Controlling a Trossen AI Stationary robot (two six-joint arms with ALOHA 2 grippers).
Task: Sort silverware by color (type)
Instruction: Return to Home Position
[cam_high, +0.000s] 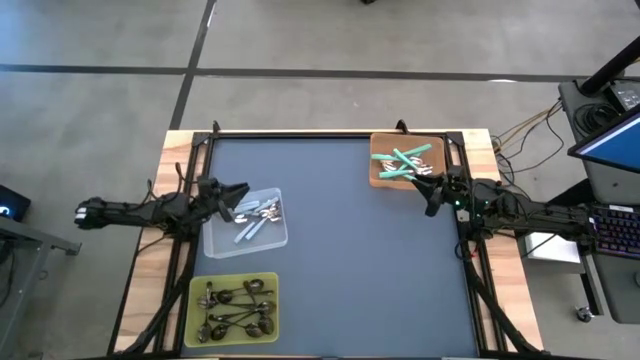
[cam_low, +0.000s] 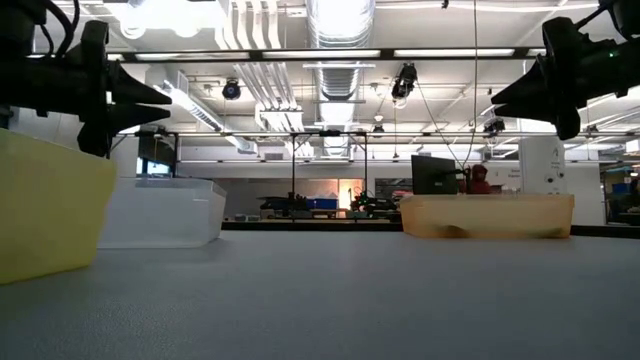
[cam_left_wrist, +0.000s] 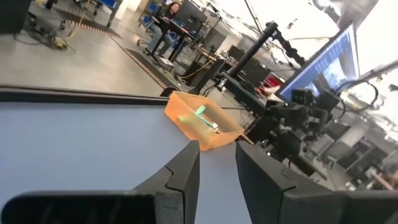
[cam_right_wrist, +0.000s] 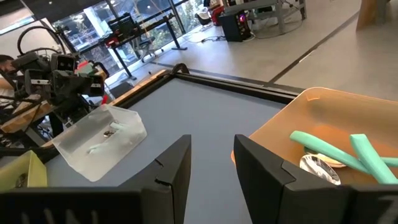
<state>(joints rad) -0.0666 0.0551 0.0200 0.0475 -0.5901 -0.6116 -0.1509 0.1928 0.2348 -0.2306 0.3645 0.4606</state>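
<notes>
The spoons lie sorted in three trays. Teal-handled spoons (cam_high: 405, 160) fill the orange tray (cam_high: 378, 175) at the table's far right, also seen as teal handles (cam_right_wrist: 323, 152) in the right wrist view. Pale blue spoons (cam_high: 255, 215) rest in the clear tray (cam_high: 225, 240) at the left. Dark metal spoons (cam_high: 235, 310) sit in the yellow-green tray (cam_high: 200, 285) near the front. My left gripper (cam_high: 240, 197) hovers open at the clear tray's left far edge. My right gripper (cam_high: 432, 190) hovers open beside the orange tray's near right corner. Both hold nothing.
The dark table mat (cam_high: 350, 260) lies bare between the trays. Wooden table edges and black frame rails (cam_high: 470, 280) run along both sides. In the low view the trays' walls (cam_low: 160, 215) stand up from the surface. A person (cam_left_wrist: 168, 12) sits far off in the room.
</notes>
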